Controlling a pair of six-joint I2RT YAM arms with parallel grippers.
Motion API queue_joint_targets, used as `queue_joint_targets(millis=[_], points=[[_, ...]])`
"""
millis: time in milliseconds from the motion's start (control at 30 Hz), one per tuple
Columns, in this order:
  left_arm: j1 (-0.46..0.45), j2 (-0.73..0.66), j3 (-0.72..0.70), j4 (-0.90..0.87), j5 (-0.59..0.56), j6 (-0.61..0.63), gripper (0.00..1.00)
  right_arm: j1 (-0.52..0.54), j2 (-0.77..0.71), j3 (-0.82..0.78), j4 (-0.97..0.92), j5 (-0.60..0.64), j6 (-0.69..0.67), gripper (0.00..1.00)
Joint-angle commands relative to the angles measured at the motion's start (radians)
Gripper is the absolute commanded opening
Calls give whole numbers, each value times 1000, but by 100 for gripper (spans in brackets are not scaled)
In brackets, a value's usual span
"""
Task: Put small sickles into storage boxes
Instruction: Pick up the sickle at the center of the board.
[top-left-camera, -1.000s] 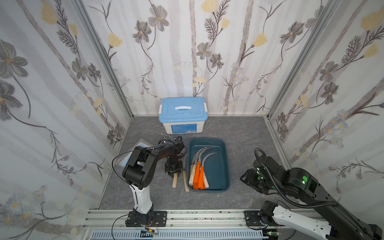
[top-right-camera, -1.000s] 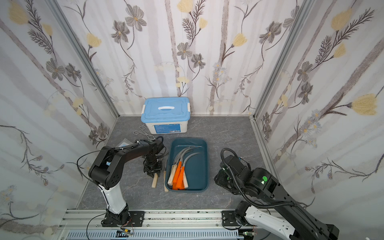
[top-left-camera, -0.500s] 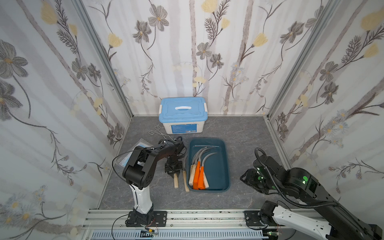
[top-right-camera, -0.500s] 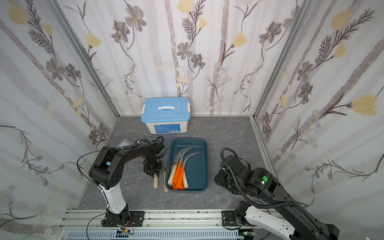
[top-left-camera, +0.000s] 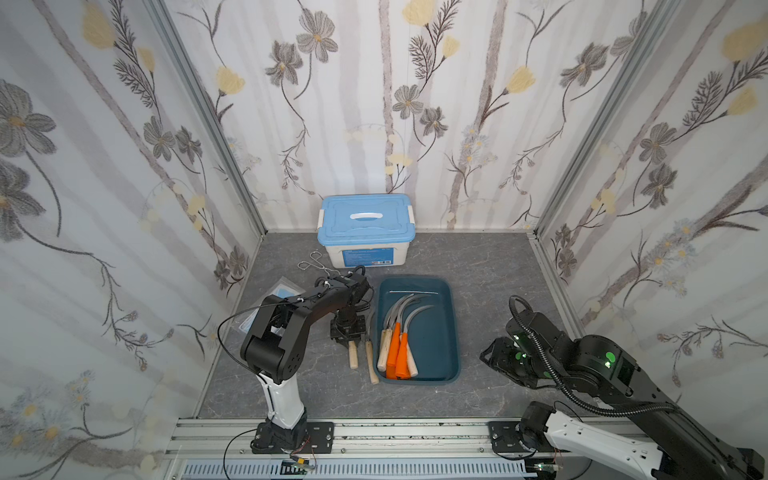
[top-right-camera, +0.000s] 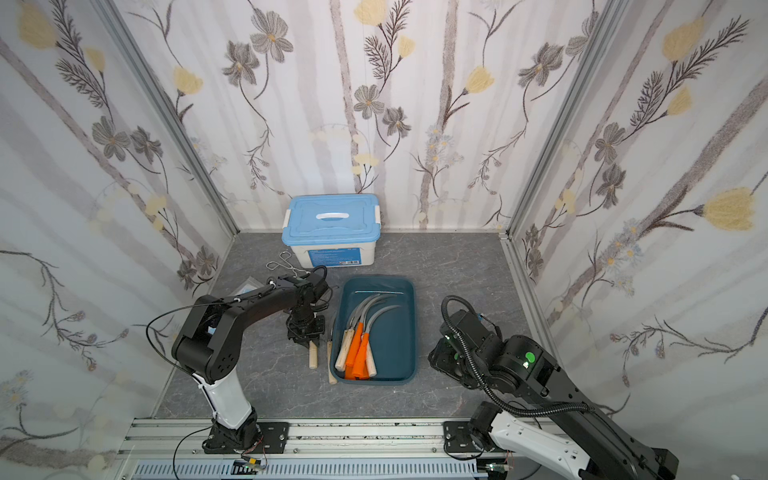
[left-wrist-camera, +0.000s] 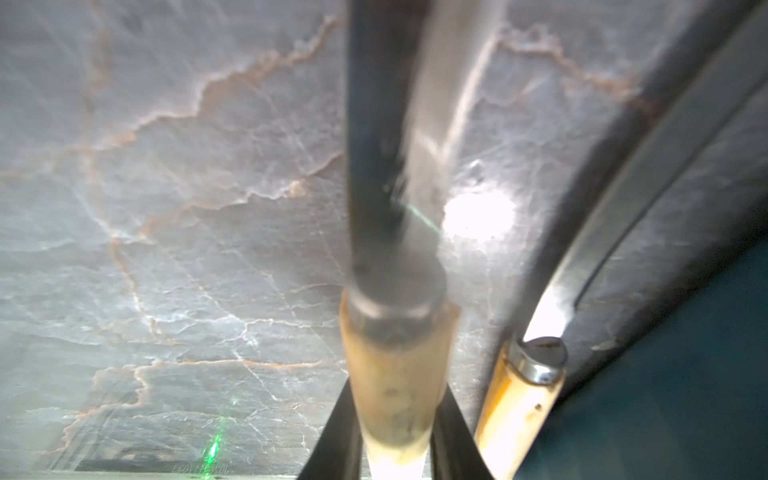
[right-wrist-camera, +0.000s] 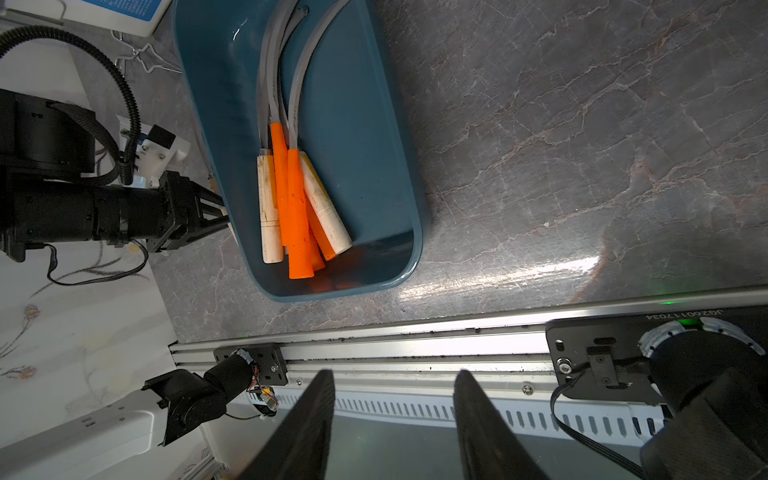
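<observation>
My left gripper (top-left-camera: 347, 337) (left-wrist-camera: 397, 399) is shut on the pale wooden handle of a small sickle (top-left-camera: 353, 358) (top-right-camera: 312, 358) (left-wrist-camera: 395, 374), low over the table just left of the storage box. The blade runs away from the gripper in the left wrist view. Another wooden-handled sickle (top-left-camera: 371, 365) (top-right-camera: 331, 368) (left-wrist-camera: 519, 407) lies on the table along the box's left wall. The dark teal storage box (top-left-camera: 440, 291) (top-right-camera: 409, 332) (right-wrist-camera: 374, 124) holds several sickles (top-left-camera: 395, 349) (top-right-camera: 357, 349) (right-wrist-camera: 291, 199) with orange and wooden handles. My right gripper (right-wrist-camera: 392, 386) stands open and empty, right of the box.
A white box with a blue lid (top-left-camera: 365, 232) stands against the back wall. Wire tongs (top-left-camera: 316, 266) and a clear packet (top-left-camera: 282, 291) lie at the back left. Papered walls close three sides. The metal rail (top-left-camera: 374, 432) runs along the front edge.
The left gripper's fingers have closed in on the wooden handle, which shifted slightly. The right arm has not moved.
</observation>
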Motion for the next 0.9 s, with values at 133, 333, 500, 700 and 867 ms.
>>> queue_joint_targets(millis=[133, 333, 500, 700, 867], points=[[2, -51, 1, -26, -19, -15, 0, 1, 13, 7, 17, 15, -5, 49], [7, -91, -11, -27, -17, -21, 0, 0, 25, 7, 25, 12, -14, 50], [11, -117, -11, -29, -12, -22, 0, 1, 34, 15, 27, 12, -22, 49], [13, -138, 21, -43, -13, -12, 0, 0, 30, 29, 41, 17, -22, 50], [13, -155, 32, -47, -12, -15, 0, -1, 0, 30, 56, 32, -8, 49]])
